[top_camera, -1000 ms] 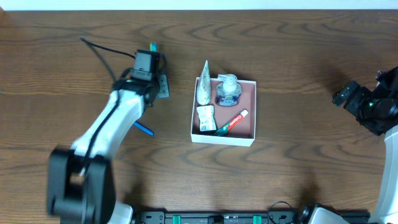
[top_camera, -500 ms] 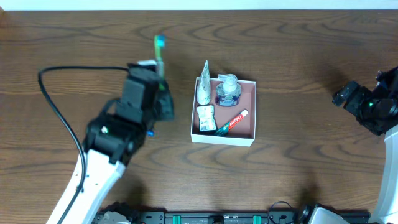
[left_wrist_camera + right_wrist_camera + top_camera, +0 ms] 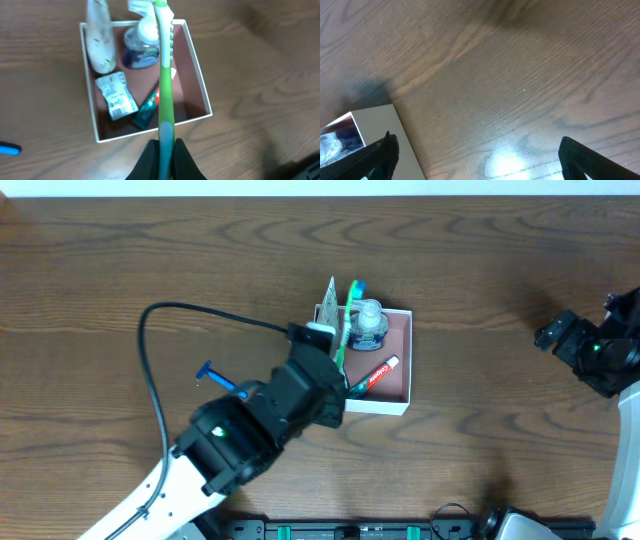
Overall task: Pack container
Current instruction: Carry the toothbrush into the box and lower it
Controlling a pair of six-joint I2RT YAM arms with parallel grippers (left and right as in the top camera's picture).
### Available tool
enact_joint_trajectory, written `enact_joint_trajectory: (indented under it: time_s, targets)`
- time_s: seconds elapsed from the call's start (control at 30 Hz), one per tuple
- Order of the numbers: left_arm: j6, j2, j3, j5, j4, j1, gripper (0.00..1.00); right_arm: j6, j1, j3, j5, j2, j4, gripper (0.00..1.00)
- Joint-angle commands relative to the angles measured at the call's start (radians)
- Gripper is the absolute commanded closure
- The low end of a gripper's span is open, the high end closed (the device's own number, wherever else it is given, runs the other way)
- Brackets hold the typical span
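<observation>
– While the left gripper (image 3: 163, 150) hangs above the near wall of the container (image 3: 200, 90), which relation do we record as governing the next move?

– We record the line of the toothbrush (image 3: 164, 85). Its handle end is clamped hard between the jaws. Its long axis runs straight out from them, across the box from the near wall to the far one. The head sits over the far wall, just beside the bottle (image 3: 142, 47).

– And the container itself?

– It stands mid-table, directly beneath the brush and ahead of the jaws. Inside, we note a white pouch (image 3: 100, 37) leaning in the far left corner, a sachet (image 3: 116, 95) below it, and a toothpaste tube (image 3: 147, 110) lying aslant near the front wall. Bare floor shows on both sides of the brush line.

– Our judgement on fit?

– In our judgement the brush roughly spans the box, so there is little slack. It should go down parallel to the right wall and shifted toward it. Otherwise the head may ride up on the bottle or the far rim.

– Pose of the arms?

– In the overhead view the left arm reaches in from the near left edge, wrist pitched down along the brush. We cannot tell its height above the box. The right gripper (image 3: 565, 335) sits at the far right edge, jaws spread wide with nothing between them, well apart from the container. The left is plainly the nearer. A blue razor (image 3: 222, 380) lies on the table outside the box, to its left.
</observation>
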Motion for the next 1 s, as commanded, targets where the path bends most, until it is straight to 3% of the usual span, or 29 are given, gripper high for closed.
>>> enact_joint_trajectory:
  time_s: [0.0,0.27,0.4,0.57,0.97]
  targets:
    - [-0.056,0.053,0.012,-0.082,0.0,-0.062,0.94,0.009,-0.006,0.009,0.002,-0.013,0.0,0.01]
    - [-0.114,0.233,0.012,-0.1,0.047,-0.153,0.94,0.009,-0.006,0.009,0.002,-0.013,0.0,0.01]
    - [-0.191,0.371,0.012,-0.218,0.068,-0.201,0.94,0.009,-0.006,0.009,0.002,-0.013,0.0,0.01]
    - [-0.271,0.425,0.012,-0.283,0.072,-0.201,0.94,0.01,-0.006,0.009,0.002,-0.013,0.0,0.01]
    - [-0.27,0.471,0.012,-0.282,0.185,-0.201,0.94,0.01,-0.006,0.009,0.002,-0.013,0.0,0.01]
